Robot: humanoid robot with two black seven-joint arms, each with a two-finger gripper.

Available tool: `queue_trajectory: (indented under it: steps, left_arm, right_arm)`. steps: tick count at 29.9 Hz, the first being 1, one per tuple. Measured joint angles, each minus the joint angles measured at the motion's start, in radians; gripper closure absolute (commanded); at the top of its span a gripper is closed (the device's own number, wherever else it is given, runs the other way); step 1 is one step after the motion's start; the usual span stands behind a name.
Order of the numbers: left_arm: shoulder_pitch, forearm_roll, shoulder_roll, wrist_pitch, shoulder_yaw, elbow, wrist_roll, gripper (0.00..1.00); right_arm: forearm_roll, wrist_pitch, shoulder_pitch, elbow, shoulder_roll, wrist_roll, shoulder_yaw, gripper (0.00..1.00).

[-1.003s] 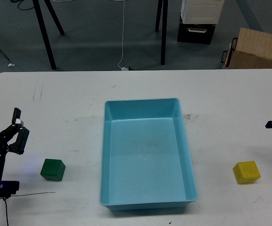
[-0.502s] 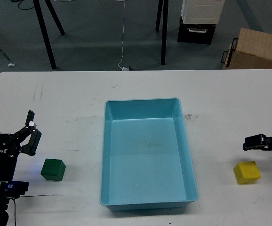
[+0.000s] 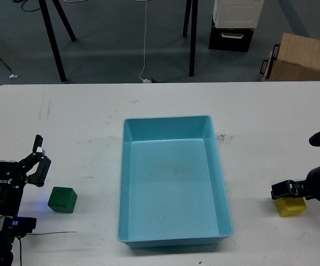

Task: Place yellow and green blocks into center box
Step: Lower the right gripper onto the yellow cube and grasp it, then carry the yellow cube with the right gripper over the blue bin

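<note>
The green block (image 3: 62, 199) sits on the white table, left of the light blue box (image 3: 166, 119), which is empty at the centre. My left gripper (image 3: 14, 153) is open, just left of and a little behind the green block, not touching it. The yellow block (image 3: 291, 206) lies right of the box near the table's right edge. My right gripper (image 3: 296, 165) is open above and beside it; its fingers cover the block's top left edge. Neither gripper holds anything.
A thin dark wire (image 3: 52, 233) lies on the table in front of the green block. On the floor beyond the table stand black stand legs (image 3: 53, 41), a wooden crate (image 3: 303, 56) and a white and black case (image 3: 235, 22).
My right gripper has moved in and down over the yellow block, now partly covering it. My left gripper has come forward and right toward the green block. The blocks and box have not moved.
</note>
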State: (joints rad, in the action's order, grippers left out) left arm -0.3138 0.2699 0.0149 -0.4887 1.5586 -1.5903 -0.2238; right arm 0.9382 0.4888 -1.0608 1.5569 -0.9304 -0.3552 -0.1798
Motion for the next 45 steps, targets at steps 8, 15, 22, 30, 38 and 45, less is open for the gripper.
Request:
queue_trajectory:
  steps: [8,15,22,30,38,45]
  left_arm:
    - [0.003,-0.001,-0.001,0.000,-0.002,0.027,0.000,0.00]
    - [0.012,-0.006,-0.003,0.000,-0.017,0.029,0.000,0.00]
    - [0.018,-0.007,-0.003,0.000,-0.017,0.030,0.000,0.00]
    - [0.019,-0.008,-0.008,0.000,-0.018,0.030,0.000,0.00]
    - [0.018,-0.012,-0.008,0.000,-0.016,0.029,0.001,0.00]
    - [0.013,-0.012,-0.007,0.000,-0.017,0.029,0.001,0.00]
  right_arm:
    - [-0.001,0.000,0.000,0.033,0.002,-0.070,-0.018,0.98]
    - [-0.010,0.000,-0.031,0.067,-0.010,-0.087,-0.029,1.00]
    - [-0.191,0.000,-0.331,0.105,0.045,-0.088,-0.046,1.00]
    - [-0.496,-0.095,-0.683,-0.005,0.602,-0.081,-0.306,1.00]
    - [-0.509,-0.172,-0.689,-0.162,0.924,-0.084,-0.404,0.72]
    - [-0.501,-0.180,-0.661,-0.193,0.930,-0.084,-0.460,0.01]
